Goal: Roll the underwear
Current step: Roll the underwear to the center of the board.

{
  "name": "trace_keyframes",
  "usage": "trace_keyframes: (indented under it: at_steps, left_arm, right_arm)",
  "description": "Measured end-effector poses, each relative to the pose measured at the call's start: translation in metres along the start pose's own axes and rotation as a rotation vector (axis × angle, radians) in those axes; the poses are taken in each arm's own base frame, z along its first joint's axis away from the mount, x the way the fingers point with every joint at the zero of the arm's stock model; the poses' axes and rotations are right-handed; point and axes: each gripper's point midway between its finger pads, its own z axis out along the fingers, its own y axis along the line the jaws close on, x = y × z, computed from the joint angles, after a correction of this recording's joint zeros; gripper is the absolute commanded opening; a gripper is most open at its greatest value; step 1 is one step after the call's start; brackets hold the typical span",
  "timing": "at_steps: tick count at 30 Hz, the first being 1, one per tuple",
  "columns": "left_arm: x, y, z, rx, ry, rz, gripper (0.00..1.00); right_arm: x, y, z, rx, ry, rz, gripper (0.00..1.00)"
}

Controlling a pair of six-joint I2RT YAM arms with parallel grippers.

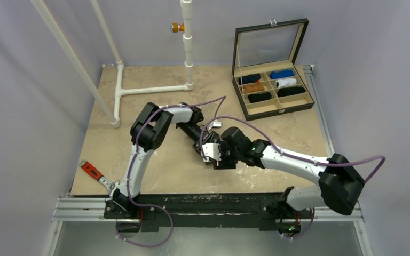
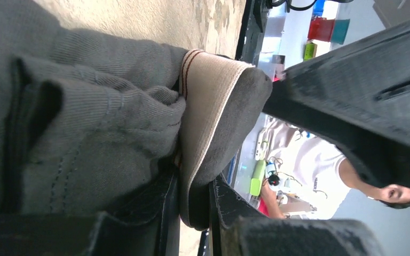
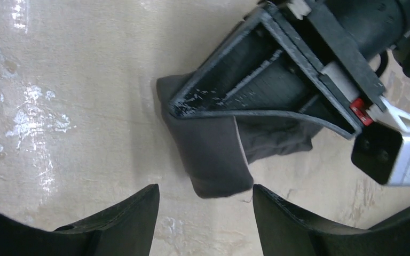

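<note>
My left gripper (image 2: 192, 210) is clamped on the underwear (image 2: 101, 133), fingers pinching through the bunched grey fabric with the tan waistband (image 2: 208, 101) folded over just beyond the tips. My right gripper (image 3: 205, 213) hangs over it with fingers apart and nothing between them, the bundle's free end just ahead of the gap. The underwear lies on the table (image 1: 155, 96) about mid-surface, where my two wrists meet, folded into a thick lump but not a tight roll. My read: mid-roll, with left holding the shape while right is free. The next move likely calls for right to come down on the loose end and take hold of it as left lets go, or the soft cloth may spring open. The tabletop is mottled tan and looks smooth. Well apart at the far right stands an open case (image 1: 274, 109) with dividers, holding coloured rolls (image 1: 269, 82). A white pipe frame (image 1: 149, 89) is at the far left and a red-handled tool (image 1: 92, 170) at the near left edge. Grey walls surround. A person (image 2: 320, 176) in a white shirt shows past the table edge.
</note>
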Motion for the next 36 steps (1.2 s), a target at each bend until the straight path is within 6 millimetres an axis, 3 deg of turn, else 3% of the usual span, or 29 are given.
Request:
trace_keyframes:
  at_steps: [5,11,14,20,24,29,31,36]
  left_arm:
    - [0.001,-0.001,0.0,0.012,0.005,-0.029,0.0]
    - [0.002,0.0,0.0,0.025,0.009,-0.061,0.0]
    - [0.002,-0.001,0.0,0.032,0.011,-0.074,0.0]
    - [0.003,-0.001,0.0,0.037,0.017,-0.095,0.0]
    - [0.004,-0.002,0.0,0.036,0.021,-0.1,0.13]
    - [0.007,0.001,-0.002,0.011,0.036,-0.111,0.29]
    - [0.008,0.001,-0.003,-0.01,0.045,-0.111,0.48]
    - [0.01,-0.007,-0.015,-0.106,0.066,-0.076,0.56]
  right_arm:
    - [0.002,0.011,0.017,0.003,0.043,-0.093,0.62]
    - [0.003,0.01,0.03,0.031,0.072,-0.149,0.58]
    - [0.003,0.011,0.039,0.035,0.084,-0.172,0.49]
    - [0.005,0.012,0.05,0.031,0.103,-0.194,0.19]
    - [0.004,0.013,0.051,0.014,0.112,-0.192,0.0]
    - [0.001,0.017,0.052,-0.043,0.135,-0.176,0.0]
    - [-0.001,0.02,0.052,-0.072,0.144,-0.163,0.0]
    - [-0.008,0.027,0.053,-0.141,0.146,-0.119,0.0]
